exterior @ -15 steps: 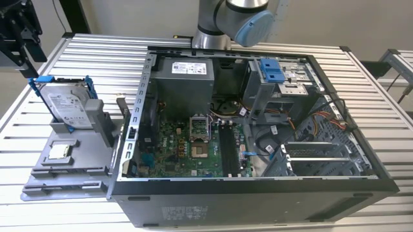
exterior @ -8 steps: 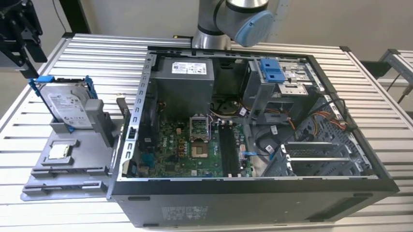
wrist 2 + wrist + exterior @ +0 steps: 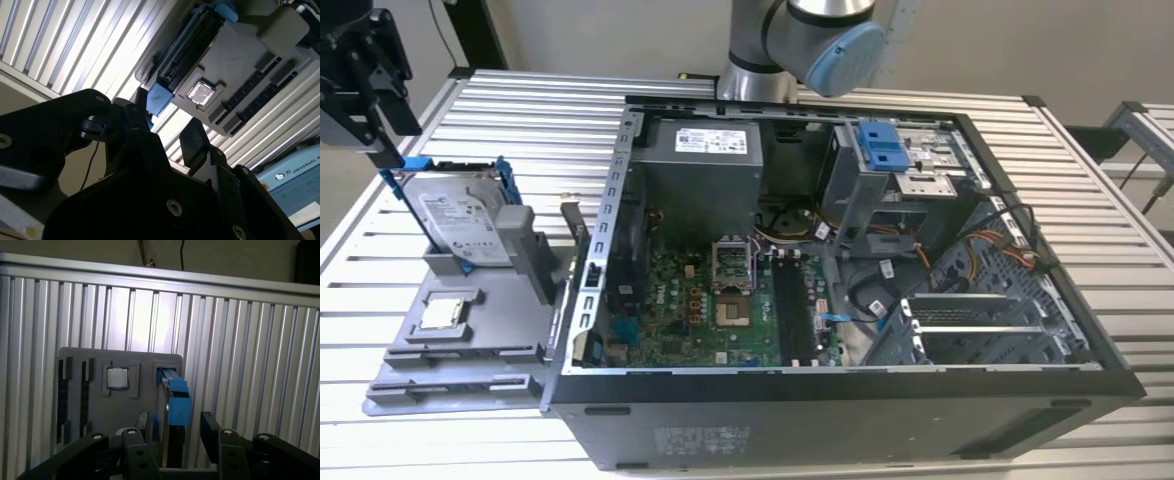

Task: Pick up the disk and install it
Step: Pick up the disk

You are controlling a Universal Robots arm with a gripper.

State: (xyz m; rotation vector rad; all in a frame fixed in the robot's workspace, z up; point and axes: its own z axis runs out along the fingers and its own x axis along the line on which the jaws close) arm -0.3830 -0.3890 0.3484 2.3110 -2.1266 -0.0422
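We see the disk [image 3: 454,215] standing on edge in a slot of the grey holder [image 3: 454,380] beside the open computer case [image 3: 854,390], likely so its blue-framed top edge is easy to grab, with our gripper [image 3: 177,426] hanging just over it, jaws wide apart and holding nothing.

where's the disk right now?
The disk stands on edge in the grey holder tray at the exterior view's left, outside the open computer case, with the square chip lying beside it.
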